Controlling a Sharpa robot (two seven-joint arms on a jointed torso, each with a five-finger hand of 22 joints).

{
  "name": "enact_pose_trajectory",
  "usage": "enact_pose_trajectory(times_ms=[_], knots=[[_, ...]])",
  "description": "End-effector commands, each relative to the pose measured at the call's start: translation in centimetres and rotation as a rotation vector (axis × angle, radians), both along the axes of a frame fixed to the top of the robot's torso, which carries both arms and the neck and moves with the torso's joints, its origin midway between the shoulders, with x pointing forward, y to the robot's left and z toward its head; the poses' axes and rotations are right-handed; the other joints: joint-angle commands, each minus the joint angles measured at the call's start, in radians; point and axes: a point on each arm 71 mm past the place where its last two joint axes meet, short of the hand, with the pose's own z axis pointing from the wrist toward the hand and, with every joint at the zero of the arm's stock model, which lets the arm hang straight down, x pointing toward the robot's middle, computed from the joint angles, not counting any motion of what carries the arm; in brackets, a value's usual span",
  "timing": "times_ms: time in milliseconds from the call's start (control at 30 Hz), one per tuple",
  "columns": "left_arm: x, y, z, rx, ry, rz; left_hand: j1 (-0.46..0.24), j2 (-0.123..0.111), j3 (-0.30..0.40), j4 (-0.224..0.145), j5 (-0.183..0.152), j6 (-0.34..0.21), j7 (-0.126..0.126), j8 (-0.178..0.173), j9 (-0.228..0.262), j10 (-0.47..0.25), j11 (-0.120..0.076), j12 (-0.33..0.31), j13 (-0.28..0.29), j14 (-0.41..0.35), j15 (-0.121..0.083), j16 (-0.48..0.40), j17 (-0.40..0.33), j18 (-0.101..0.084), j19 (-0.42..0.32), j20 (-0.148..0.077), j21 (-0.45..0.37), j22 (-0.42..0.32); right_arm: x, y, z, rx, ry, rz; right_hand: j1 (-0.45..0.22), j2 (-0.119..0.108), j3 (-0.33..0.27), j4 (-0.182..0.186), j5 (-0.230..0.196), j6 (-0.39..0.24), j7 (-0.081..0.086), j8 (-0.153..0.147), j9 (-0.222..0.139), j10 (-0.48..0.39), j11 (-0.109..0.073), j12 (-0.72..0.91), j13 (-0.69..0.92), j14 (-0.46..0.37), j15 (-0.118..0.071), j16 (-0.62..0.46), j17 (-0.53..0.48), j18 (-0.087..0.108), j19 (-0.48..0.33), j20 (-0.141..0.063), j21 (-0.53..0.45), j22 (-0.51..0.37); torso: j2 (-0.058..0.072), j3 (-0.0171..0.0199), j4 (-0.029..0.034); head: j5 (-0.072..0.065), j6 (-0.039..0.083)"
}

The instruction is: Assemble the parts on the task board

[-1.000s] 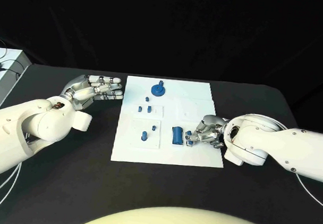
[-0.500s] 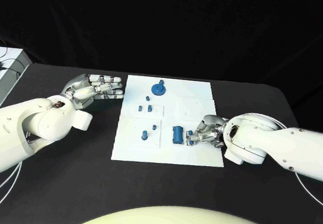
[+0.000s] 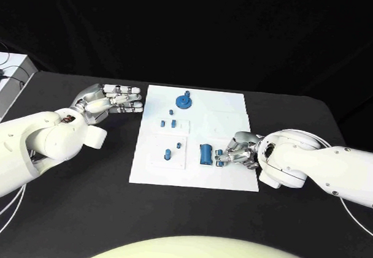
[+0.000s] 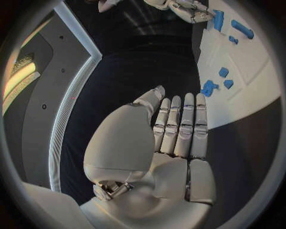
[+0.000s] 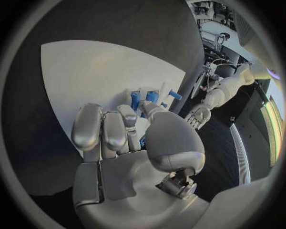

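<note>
Parts, small blue plastic pieces, sit on the flat white task board in the middle of the black counter. The upright blue block lies just beside the right robot hand's fingertips, apparently touching them. Small blue pegs stand beyond that block, toward the left robot hand, and a round blue knobbed piece stands at the board's far end.

The right robot hand hovers above the board, fingers curled toward the block; whether it truly grips the block I cannot tell. To do this well, it should probably close squarely on the block's sides and lift it straight, without nudging the nearby pegs.

The left robot hand hovers off the board's far corner, fingers straight and close together, holding nothing.
</note>
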Motion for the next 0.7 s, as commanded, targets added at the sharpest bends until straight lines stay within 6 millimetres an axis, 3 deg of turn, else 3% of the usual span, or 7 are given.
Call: enact_pose_trajectory(times_ms=[33,233,267,367,400,500,700], knots=[[-0.08,-0.17,0.09,-0.012,-0.002,-0.013,-0.001,-0.005,0.000,0.006,-0.001,-0.002,0.004,-0.001,0.001,-0.001,0.004,-0.002,0.000,-0.007,0.002,-0.003,0.000,-0.003,-0.002,0.004,-0.003,-0.001,-0.35,0.31,-0.48,-0.012,0.027,0.030,0.002,0.008,0.276,-0.283,-0.003,0.001,-0.001,0.002,-0.001,0.003,-0.005,-0.003,-0.002,0.002,-0.001,-0.002,-0.001,0.009,0.056,-0.001,-0.005,0.139,0.000,0.0002,0.0004,0.000,0.000],[-0.09,-0.13,0.10,-0.011,-0.002,-0.013,-0.001,-0.005,-0.001,0.008,-0.001,-0.002,0.005,-0.001,0.001,-0.001,0.004,-0.002,0.000,-0.007,0.002,-0.003,0.000,-0.003,-0.002,0.005,-0.003,-0.001,-0.25,0.19,-0.54,-0.013,0.025,0.025,0.002,0.005,0.249,-0.279,-0.012,0.000,-0.004,0.001,-0.004,0.003,-0.005,-0.006,-0.005,0.003,0.000,-0.003,-0.001,0.009,0.056,-0.001,-0.006,0.138,0.000,0.0006,0.0008,0.000,0.000],[-0.09,-0.13,0.10,-0.011,-0.002,-0.012,-0.001,-0.005,-0.001,0.008,-0.001,-0.002,0.005,-0.001,0.001,-0.001,0.004,-0.002,0.000,-0.007,0.002,-0.003,0.000,-0.003,-0.002,0.005,-0.003,-0.001,-0.24,0.18,-0.54,-0.013,0.024,0.024,-0.004,0.001,0.212,-0.271,0.004,0.000,-0.006,0.002,-0.004,0.004,-0.005,-0.006,-0.006,0.003,-0.002,-0.003,-0.001,0.009,0.056,-0.001,-0.006,0.138,0.000,0.0008,0.0006,0.000,0.000],[-0.09,-0.12,0.10,-0.011,-0.002,-0.012,-0.001,-0.005,-0.001,0.008,-0.001,-0.002,0.005,-0.001,0.001,-0.001,0.004,-0.002,0.000,-0.007,0.002,-0.003,0.000,-0.003,-0.002,0.005,-0.003,-0.001,-0.21,0.16,-0.56,-0.012,0.023,0.021,-0.007,-0.005,0.104,-0.245,-0.025,0.001,-0.017,-0.006,-0.016,0.001,-0.007,-0.008,-0.007,0.003,-0.001,-0.004,-0.001,0.009,0.056,-0.001,-0.008,0.138,0.000,0.0013,-0.0002,0.001,0.000],[-0.09,-0.12,0.10,-0.011,-0.002,-0.012,-0.001,-0.005,-0.001,0.008,-0.001,-0.002,0.005,-0.001,0.001,-0.001,0.004,-0.002,0.000,-0.007,0.002,-0.003,0.000,-0.003,-0.002,0.005,-0.003,-0.001,-0.21,0.15,-0.56,-0.011,0.023,0.020,0.013,0.007,0.050,-0.236,-0.025,0.006,-0.017,-0.014,-0.031,-0.002,-0.012,-0.009,-0.007,0.004,-0.002,-0.003,-0.001,0.008,0.057,-0.002,-0.009,0.138,0.000,0.0013,-0.0002,0.001,0.000],[-0.09,-0.11,0.10,-0.011,-0.001,-0.012,-0.001,-0.005,-0.001,0.008,-0.001,-0.002,0.005,-0.001,0.001,-0.001,0.004,-0.002,0.000,-0.007,0.002,-0.003,0.000,-0.003,-0.002,0.005,-0.003,-0.001,-0.23,0.16,-0.56,-0.009,0.022,0.019,-0.001,-0.008,-0.047,-0.200,-0.081,0.022,-0.017,-0.024,-0.054,-0.003,-0.006,-0.008,-0.007,0.004,-0.001,-0.003,0.000,0.007,0.057,-0.002,-0.007,0.139,0.000,0.0014,-0.0002,0.001,0.000],[-0.08,-0.15,0.08,-0.012,-0.001,-0.015,-0.001,-0.005,-0.001,0.008,-0.001,-0.002,0.005,-0.001,0.001,-0.001,0.004,-0.002,0.000,-0.007,0.002,-0.003,0.000,-0.003,-0.002,0.005,-0.003,-0.001,-0.36,0.30,-0.54,-0.002,0.020,0.021,0.019,0.010,-0.246,-0.110,-0.095,0.037,-0.014,-0.026,-0.076,-0.002,-0.007,-0.005,-0.010,0.003,0.001,-0.004,0.001,0.008,0.058,0.000,-0.010,0.138,-0.001,0.0023,-0.0001,0.001,0.000]])
